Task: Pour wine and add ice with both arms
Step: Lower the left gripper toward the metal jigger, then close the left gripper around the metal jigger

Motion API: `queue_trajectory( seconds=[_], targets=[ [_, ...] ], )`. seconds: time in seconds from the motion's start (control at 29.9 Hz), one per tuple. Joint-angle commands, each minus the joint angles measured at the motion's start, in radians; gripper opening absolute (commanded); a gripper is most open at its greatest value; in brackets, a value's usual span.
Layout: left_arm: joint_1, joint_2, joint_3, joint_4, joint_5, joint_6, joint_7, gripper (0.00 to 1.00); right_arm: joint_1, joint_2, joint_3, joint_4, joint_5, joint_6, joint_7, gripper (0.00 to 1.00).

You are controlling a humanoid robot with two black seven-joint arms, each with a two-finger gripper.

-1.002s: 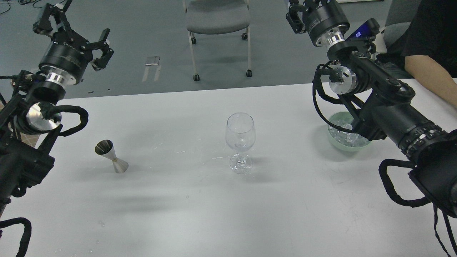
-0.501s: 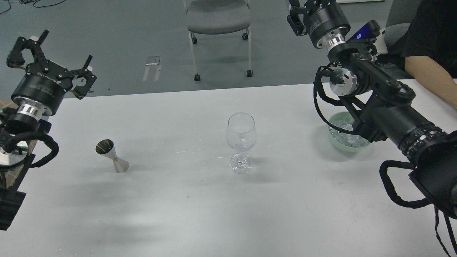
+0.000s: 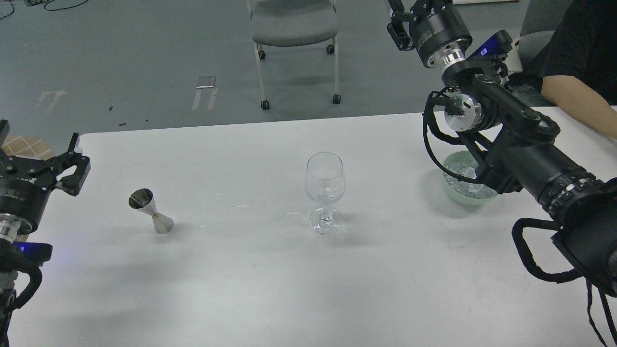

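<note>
A clear empty wine glass [image 3: 325, 192] stands upright in the middle of the white table [image 3: 250, 289]. A steel jigger [image 3: 150, 212] stands to its left. A pale green bowl [image 3: 463, 179] at the right holds clear ice cubes [image 3: 457, 169], partly hidden behind my right arm. My left gripper [image 3: 41, 156] is at the table's left edge, fingers spread and empty, left of the jigger. My right gripper [image 3: 402, 19] is high at the top edge beyond the table, mostly cut off by the frame.
A grey wheeled chair [image 3: 294, 29] stands on the floor beyond the table. A person in black [image 3: 578, 62] sits at the far right with a bare forearm resting on the table's corner. No wine bottle is in view.
My left arm has dropped down and to the left, from high above the table's far left corner to its left edge. My right arm has shifted only slightly downward.
</note>
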Motion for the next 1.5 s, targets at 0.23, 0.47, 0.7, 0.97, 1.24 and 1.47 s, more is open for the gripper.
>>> queue_trajectory(
  seconds=[0.23, 0.47, 0.7, 0.97, 1.24, 1.47],
  targets=[
    [0.171, -0.103, -0.002, -0.038, -0.002, -0.024, 0.064, 0.99, -0.001, 0.000, 0.000, 0.000, 0.000, -0.001, 0.000, 1.00],
    [0.281, -0.138, 0.030, -0.038, -0.002, -0.142, 0.159, 0.99, -0.001, -0.003, 0.000, 0.000, 0.001, 0.002, -0.002, 1.00],
    [0.293, -0.155, 0.090, 0.014, 0.046, -0.180, 0.145, 0.99, -0.001, 0.000, 0.000, 0.000, 0.001, 0.000, -0.004, 1.00],
    [0.148, -0.245, 0.124, 0.167, 0.124, -0.160, 0.141, 0.99, -0.012, 0.000, 0.001, 0.000, 0.001, 0.002, -0.005, 1.00],
    [0.060, -0.262, 0.147, 0.273, 0.135, -0.160, 0.141, 0.99, -0.012, 0.000, 0.000, 0.000, 0.001, 0.000, -0.005, 1.00],
    [0.014, -0.259, 0.148, 0.367, 0.136, -0.162, 0.144, 0.99, -0.012, 0.000, 0.000, 0.000, 0.000, -0.001, -0.005, 1.00]
  ],
)
